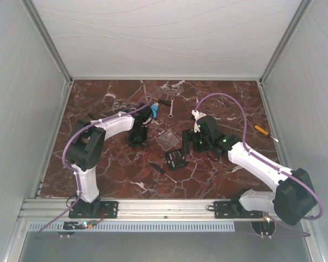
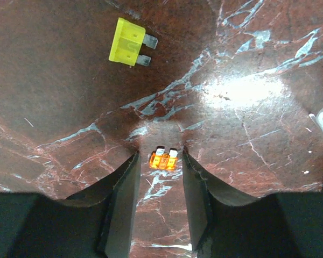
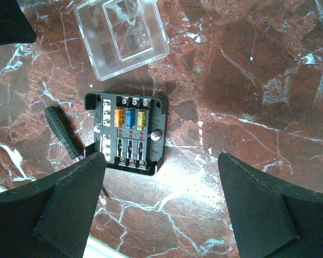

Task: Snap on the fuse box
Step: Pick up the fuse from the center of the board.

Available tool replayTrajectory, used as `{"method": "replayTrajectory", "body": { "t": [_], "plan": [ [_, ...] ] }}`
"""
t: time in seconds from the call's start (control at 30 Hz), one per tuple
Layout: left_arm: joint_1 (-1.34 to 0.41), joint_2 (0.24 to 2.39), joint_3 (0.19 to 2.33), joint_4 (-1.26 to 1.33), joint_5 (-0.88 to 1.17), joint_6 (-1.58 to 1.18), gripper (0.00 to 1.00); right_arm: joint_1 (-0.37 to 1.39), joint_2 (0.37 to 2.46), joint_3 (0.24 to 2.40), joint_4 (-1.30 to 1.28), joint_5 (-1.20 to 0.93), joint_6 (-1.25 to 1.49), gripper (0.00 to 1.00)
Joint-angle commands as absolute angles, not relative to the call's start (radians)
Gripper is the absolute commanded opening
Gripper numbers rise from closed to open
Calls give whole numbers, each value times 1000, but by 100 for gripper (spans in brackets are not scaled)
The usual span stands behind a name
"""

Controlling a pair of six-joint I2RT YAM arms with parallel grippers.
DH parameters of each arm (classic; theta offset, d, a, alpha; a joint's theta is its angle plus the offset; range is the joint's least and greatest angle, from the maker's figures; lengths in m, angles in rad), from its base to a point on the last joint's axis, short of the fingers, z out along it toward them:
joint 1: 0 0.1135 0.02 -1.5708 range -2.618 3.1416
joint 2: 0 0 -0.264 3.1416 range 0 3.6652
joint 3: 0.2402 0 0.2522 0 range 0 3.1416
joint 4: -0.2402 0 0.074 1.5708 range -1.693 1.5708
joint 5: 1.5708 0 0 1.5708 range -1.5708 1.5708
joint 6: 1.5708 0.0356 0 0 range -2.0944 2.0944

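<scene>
The fuse box (image 3: 126, 134) lies flat and open-faced on the marble worktop (image 1: 109, 95), just below centre in the overhead view. Its clear lid (image 3: 121, 35) rests apart from it, just above it in the right wrist view and not touching. The box's upper row carries three fuses, orange, blue and yellow. The lower row of slots looks dark and unfilled, which is likely why the lid is off. The right tool (image 3: 162, 160) hangs over the box with its fingers spread wide and nothing between them, one at the box's lower left corner and the other well out to the right. It seems to be standing by rather than gripping. A black-handled screwdriver (image 3: 62, 131) lies just left of the box. The left tool (image 2: 160, 157), left of centre in the overhead view, is down at the worktop with its jaws narrowly apart on either side of a small orange fuse (image 2: 163, 160). Thin gaps show on both sides, so it is not clamped yet, and the narrow stance suits so small a part. A loose yellow fuse (image 2: 130, 43) lies toward the upper left of that view, blades pointing right. I judge the step in hand to be gathering loose fuses before the lid can be snapped on.
</scene>
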State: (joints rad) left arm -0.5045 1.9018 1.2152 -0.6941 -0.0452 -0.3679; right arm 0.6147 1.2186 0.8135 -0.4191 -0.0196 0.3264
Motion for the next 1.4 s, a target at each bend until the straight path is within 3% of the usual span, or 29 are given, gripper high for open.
{"method": "replayTrajectory", "body": {
  "t": [0.0, 0.43, 0.8, 1.17, 1.37],
  "plan": [
    [-505, 1945, 1252, -731, -55, -362, 36, 609, 1194, 812, -387, -20, 311, 84],
    [-533, 1967, 1202, -745, -13, -393, 32, 609, 1202, 809, -387, -21, 314, 84],
    [-534, 1961, 1192, -723, 1, -459, 22, 609, 1193, 801, -373, -32, 319, 84],
    [-531, 1858, 1164, -646, 5, -565, 20, 610, 1178, 785, -343, -65, 324, 84],
    [-509, 1724, 1075, -501, 95, -716, 20, 631, 1163, 718, -160, -148, 373, 82]
  ]
}}
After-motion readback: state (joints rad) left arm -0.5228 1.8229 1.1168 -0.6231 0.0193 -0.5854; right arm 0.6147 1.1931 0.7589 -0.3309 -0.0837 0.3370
